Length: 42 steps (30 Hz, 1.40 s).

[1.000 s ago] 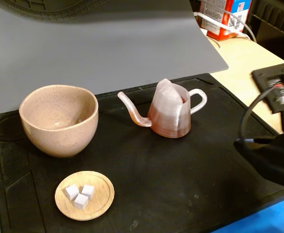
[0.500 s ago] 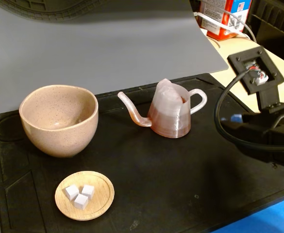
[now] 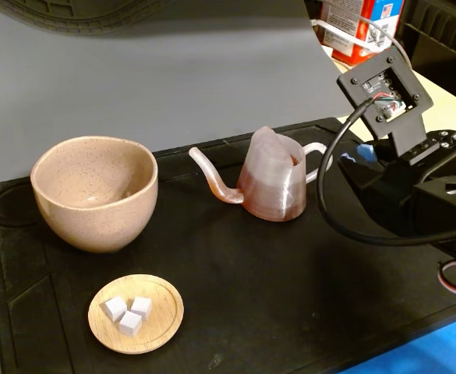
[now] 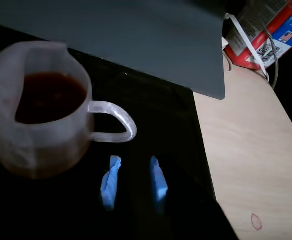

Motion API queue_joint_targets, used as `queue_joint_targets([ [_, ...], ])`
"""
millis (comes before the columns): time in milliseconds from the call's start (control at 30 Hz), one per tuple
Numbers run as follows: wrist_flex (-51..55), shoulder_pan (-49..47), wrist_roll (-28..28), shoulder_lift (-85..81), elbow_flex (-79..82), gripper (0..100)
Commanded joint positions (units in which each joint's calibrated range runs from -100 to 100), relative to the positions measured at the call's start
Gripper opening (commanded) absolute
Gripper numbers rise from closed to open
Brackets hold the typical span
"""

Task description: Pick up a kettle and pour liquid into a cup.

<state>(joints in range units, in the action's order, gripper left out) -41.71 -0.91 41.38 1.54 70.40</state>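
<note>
- Gripper [image 4: 134,176] — blue-tipped fingers apart, gripping nothing.
- Kettle [image 4: 38,122] just ahead of it — loop handle [image 4: 117,122] nearest the fingertips, not touching.
- Reddish-brown liquid [image 4: 48,96] inside.

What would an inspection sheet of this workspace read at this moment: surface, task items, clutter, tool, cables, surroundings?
Surface: black mat on a light wooden table; a grey sheet lies behind.
Task items: kettle upright on the mat, reddish-brown liquid inside, spout toward the cup; the cup stands apart at the left of the fixed view, no liquid seen in it.
Clutter: wooden saucer with three white cubes in front of the cup.
Tool: tool open, blue-tipped fingers just short of the kettle's handle, holding nothing.
Cables: black cable loops off the arm; white cable by the carton.
Surroundings: red carton to the right of the sheet.
</note>
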Motion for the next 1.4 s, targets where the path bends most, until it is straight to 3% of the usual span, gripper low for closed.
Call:
queue_joint_targets([
  [0, -0.6, 0.3, -0.3, 0.3, -2.0, 9],
  [167, -0.6, -0.3, -0.3, 1.1, -2.1, 20],
  [467, -0.4, -0.2, -0.3, 1.3, -2.4, 20],
  [767, -1.1, -0.3, -0.4, 9.6, -14.5, 20],
  [900, -0.7, -0.3, -3.9, 9.7, -15.1, 20],
  [1367, -1.1, -2.2, -4.2, 14.0, -17.6, 20],
])
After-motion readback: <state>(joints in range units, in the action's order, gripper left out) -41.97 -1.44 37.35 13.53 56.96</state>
